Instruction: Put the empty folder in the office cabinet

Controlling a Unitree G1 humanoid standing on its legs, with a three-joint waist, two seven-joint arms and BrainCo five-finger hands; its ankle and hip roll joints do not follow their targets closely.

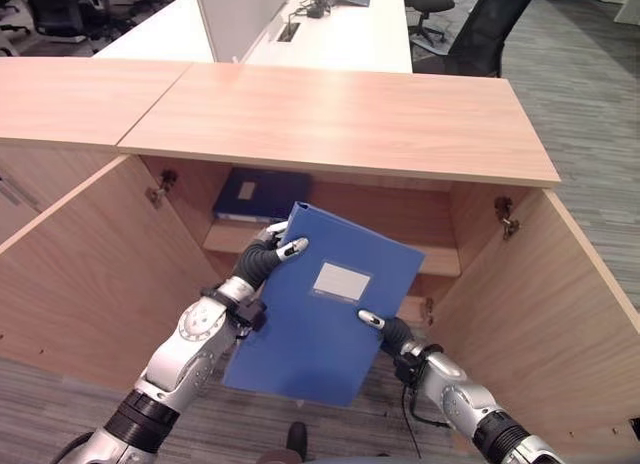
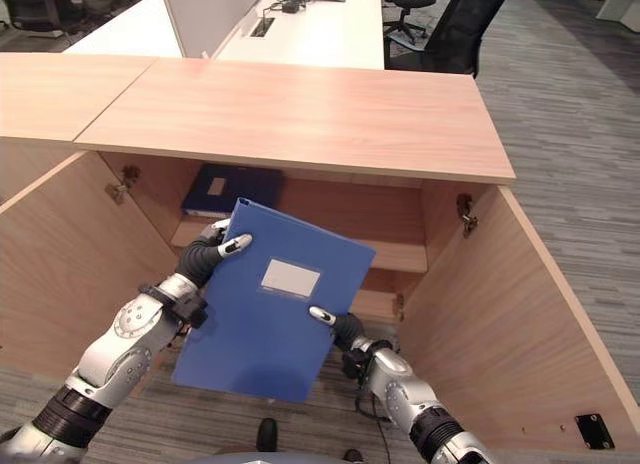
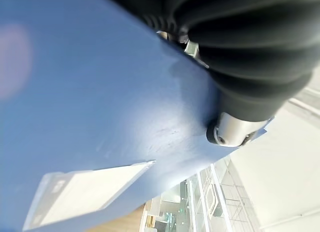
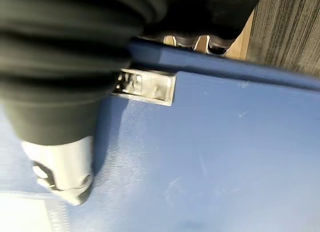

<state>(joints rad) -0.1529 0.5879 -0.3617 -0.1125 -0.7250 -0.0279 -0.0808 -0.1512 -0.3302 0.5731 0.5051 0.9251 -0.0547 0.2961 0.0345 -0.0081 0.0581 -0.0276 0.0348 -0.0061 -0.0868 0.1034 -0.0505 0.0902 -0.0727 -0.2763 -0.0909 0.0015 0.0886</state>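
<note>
both robot hands (image 1: 262,261) (image 1: 385,331) raised, left one clamped

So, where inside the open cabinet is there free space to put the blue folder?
The upper shelf is bare on its right part, between the dark folder lying at its left and the cabinet's right wall. The left part is crowded. The blue folder, pinched by the left hand, with the right hand closing on it, hides the space lower down.

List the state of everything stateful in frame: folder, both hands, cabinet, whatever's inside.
blue folder: closed, tilted, held in front of the open cabinet
left hand: shut on the folder's upper left edge
right hand: closing on the folder's right edge
office cabinet: both doors open
dark blue folder: lying flat on the upper shelf
</note>
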